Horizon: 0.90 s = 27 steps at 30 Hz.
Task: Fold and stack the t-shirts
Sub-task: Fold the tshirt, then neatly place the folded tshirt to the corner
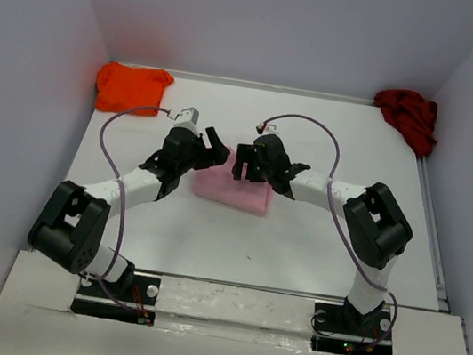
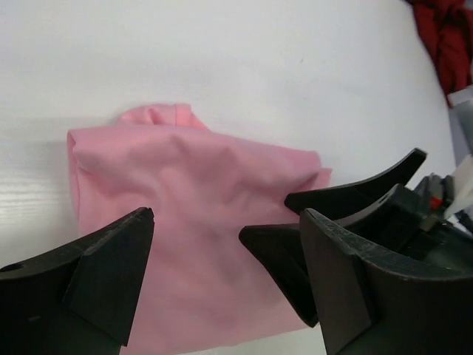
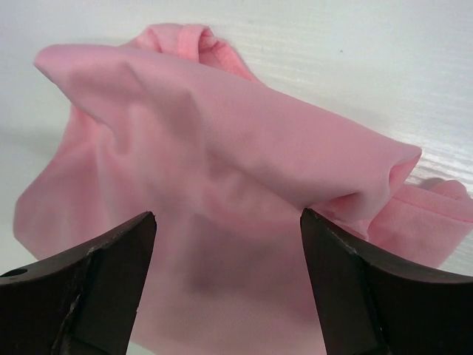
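The light pink t-shirt [image 1: 236,192] lies folded in a small bundle mid-table. It fills the left wrist view [image 2: 192,222] and the right wrist view [image 3: 222,170]. My left gripper [image 1: 216,147] hovers open above its left end [image 2: 225,222], holding nothing. My right gripper [image 1: 240,165] hovers open above its top edge [image 3: 228,218], also empty. The two grippers face each other closely, and the right gripper's fingers [image 2: 295,259] show in the left wrist view. The bright orange t-shirt [image 1: 132,86] lies folded at the back left. The dark red t-shirt [image 1: 407,114] lies crumpled at the back right.
White walls [image 1: 279,22] close in the table at the back and both sides. The dark red t-shirt also shows at the top right of the left wrist view [image 2: 443,37]. Purple cables [image 1: 116,168] loop off both arms.
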Available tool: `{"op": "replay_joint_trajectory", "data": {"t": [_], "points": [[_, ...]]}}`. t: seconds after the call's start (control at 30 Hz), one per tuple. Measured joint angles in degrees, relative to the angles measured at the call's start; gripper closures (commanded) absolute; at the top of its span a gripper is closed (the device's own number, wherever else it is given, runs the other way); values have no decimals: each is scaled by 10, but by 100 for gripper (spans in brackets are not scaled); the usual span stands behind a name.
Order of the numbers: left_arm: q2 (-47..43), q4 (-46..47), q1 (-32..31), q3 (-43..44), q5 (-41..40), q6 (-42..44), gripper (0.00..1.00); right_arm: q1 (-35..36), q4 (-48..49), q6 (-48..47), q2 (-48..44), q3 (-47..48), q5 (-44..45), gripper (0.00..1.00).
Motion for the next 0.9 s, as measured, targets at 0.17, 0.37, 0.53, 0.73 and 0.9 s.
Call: {"op": "replay_joint_trajectory", "data": {"t": [0.17, 0.37, 0.53, 0.73, 0.9], "points": [[-20, 8, 9, 20, -7, 3, 11, -1, -12, -4, -26, 5, 8, 15], [68, 33, 15, 24, 0, -1, 12, -3, -17, -16, -40, 16, 37, 15], [135, 49, 16, 32, 15, -5, 12, -11, -21, -22, -27, 28, 71, 15], [185, 68, 16, 62, 28, -7, 12, -23, -22, -21, 34, 44, 83, 15], [194, 76, 16, 67, 34, -7, 12, -29, -20, -17, 65, 47, 85, 16]]}}
